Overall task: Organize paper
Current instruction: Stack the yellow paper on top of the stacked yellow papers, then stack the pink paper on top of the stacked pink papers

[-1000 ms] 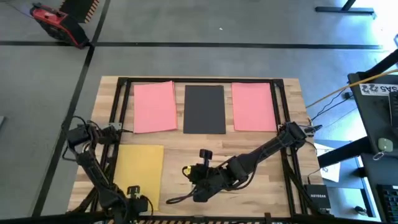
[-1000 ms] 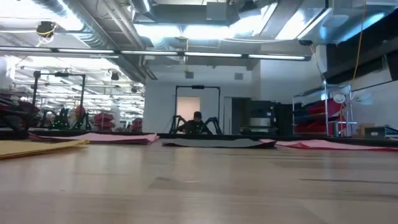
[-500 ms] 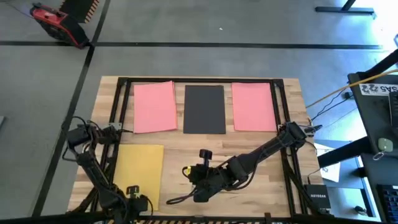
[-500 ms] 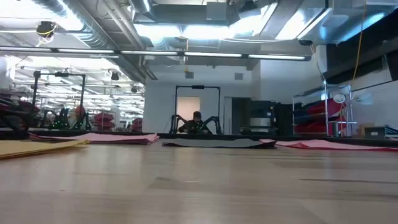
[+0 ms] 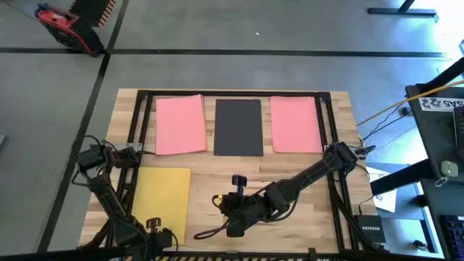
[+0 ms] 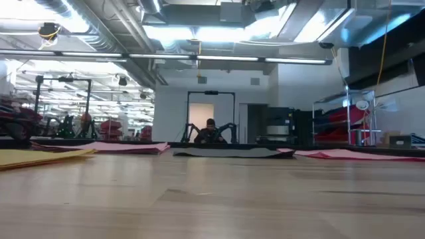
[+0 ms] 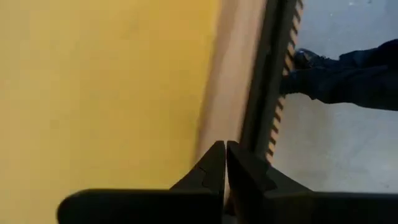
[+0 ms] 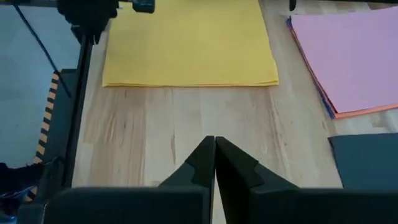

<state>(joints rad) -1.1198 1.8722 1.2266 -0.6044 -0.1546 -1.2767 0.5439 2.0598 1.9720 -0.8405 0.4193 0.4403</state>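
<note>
Although both grippers are pressed together and empty, the left gripper (image 5: 161,233) is seen nearest the yellow sheet (image 5: 162,200) at lower left, its long axis running up the frame. The right gripper (image 5: 233,229) is parked at lower centre, while the pink sheets (image 5: 180,124) and black sheet (image 5: 238,127) are laid across the upper frame.

You have a wooden bench (image 5: 304,174) with a black frame (image 5: 138,123); a red tool (image 5: 61,27) lies on the grey floor (image 5: 290,29) beyond it.
</note>
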